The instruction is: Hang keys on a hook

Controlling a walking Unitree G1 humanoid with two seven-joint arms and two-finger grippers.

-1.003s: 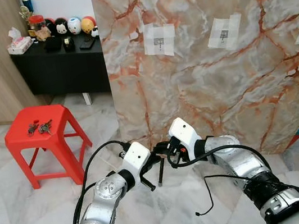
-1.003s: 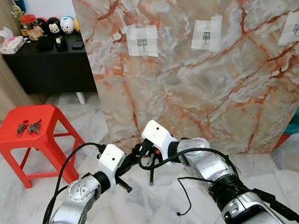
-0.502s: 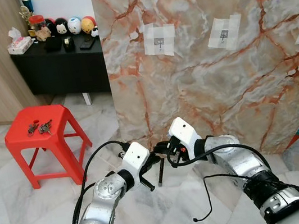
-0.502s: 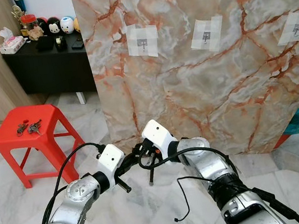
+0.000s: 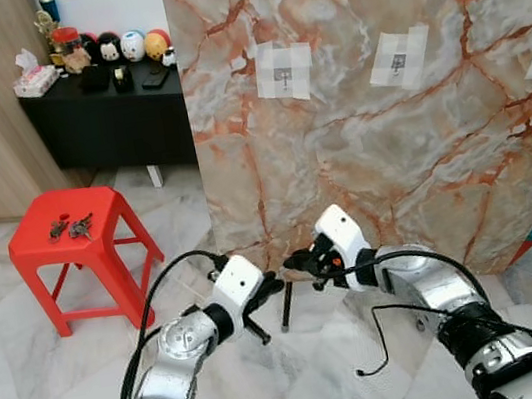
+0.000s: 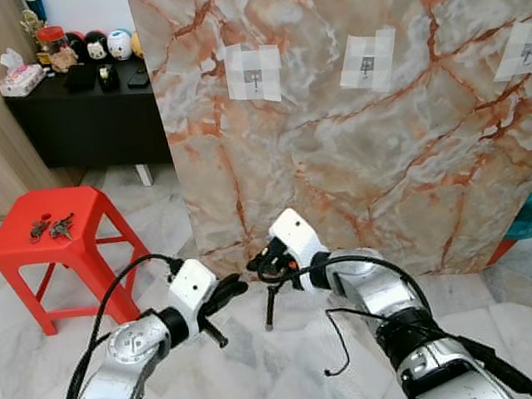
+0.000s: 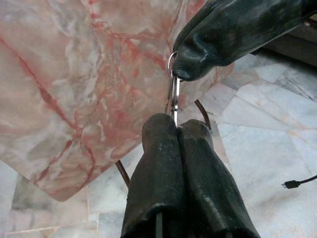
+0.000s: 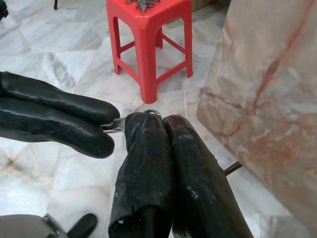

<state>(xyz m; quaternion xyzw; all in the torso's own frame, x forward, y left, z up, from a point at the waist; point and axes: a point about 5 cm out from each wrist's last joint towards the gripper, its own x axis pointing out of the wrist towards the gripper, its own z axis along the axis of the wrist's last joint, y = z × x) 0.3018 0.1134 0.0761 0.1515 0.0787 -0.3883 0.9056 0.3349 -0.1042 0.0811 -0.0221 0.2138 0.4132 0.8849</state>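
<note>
Both arms raised, left gripper (image 5: 271, 282) and right gripper (image 5: 296, 259) tip-to-tip, jaws closed

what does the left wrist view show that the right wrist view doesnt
Left wrist view: the bottom corner of the marble panel and a loose cable end hanging in the air. Right wrist view: the red stool with spare keys on its seat. Both: the key pinched from opposite ends by the left gripper and the right gripper, both pairs of jaws shut on it, beside the marble panel and above the floor.
</note>
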